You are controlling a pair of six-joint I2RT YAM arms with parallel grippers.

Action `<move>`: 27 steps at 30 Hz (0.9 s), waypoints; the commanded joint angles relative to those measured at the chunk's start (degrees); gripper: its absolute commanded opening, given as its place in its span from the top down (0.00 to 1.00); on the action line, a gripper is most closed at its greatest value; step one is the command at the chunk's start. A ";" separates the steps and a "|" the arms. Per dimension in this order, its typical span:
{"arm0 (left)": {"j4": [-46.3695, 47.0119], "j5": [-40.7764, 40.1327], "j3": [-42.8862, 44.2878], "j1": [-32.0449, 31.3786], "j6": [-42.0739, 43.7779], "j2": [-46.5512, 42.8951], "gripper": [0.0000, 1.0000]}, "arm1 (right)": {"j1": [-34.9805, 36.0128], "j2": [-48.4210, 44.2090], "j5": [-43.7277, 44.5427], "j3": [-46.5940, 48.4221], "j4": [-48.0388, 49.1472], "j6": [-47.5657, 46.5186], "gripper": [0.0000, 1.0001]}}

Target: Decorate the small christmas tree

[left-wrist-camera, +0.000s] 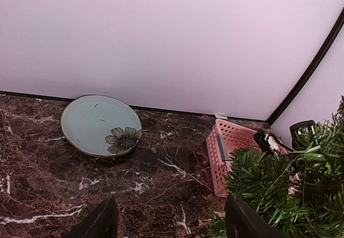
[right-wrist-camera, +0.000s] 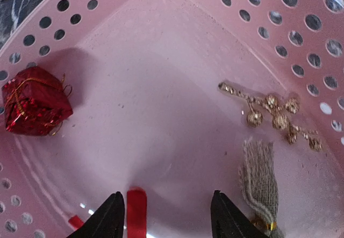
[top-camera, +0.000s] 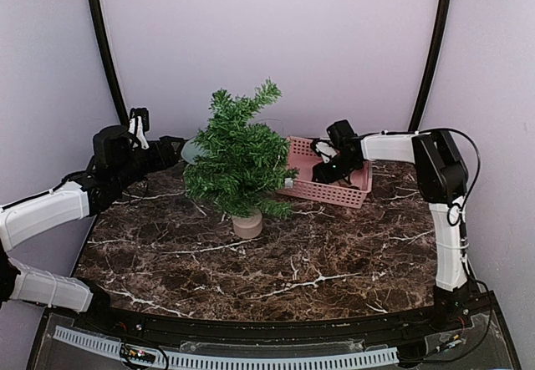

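Note:
The small christmas tree (top-camera: 240,157) stands on its tan base mid-table; its branches fill the lower right of the left wrist view (left-wrist-camera: 290,189). My right gripper (top-camera: 324,169) is open inside the pink basket (top-camera: 358,193), low over its floor (right-wrist-camera: 161,114). In the right wrist view lie a red gift-box ornament (right-wrist-camera: 35,102), a gold berry sprig (right-wrist-camera: 274,114), a grey tassel (right-wrist-camera: 259,179) and a red ribbon strip (right-wrist-camera: 136,212) next to the left finger. My left gripper (top-camera: 171,147) is open and empty, left of the tree.
A pale blue plate with a flower print (left-wrist-camera: 100,125) lies on the marble table near the back wall, left of the basket (left-wrist-camera: 228,152). It peeks out behind the tree in the top view (top-camera: 192,149). Curved black poles stand at both back corners.

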 commanded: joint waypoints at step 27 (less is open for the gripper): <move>2.62 2.22 -0.67 0.38 0.37 -0.83 0.30 | -2.34 -36.53 14.18 -35.86 -11.91 5.65 0.39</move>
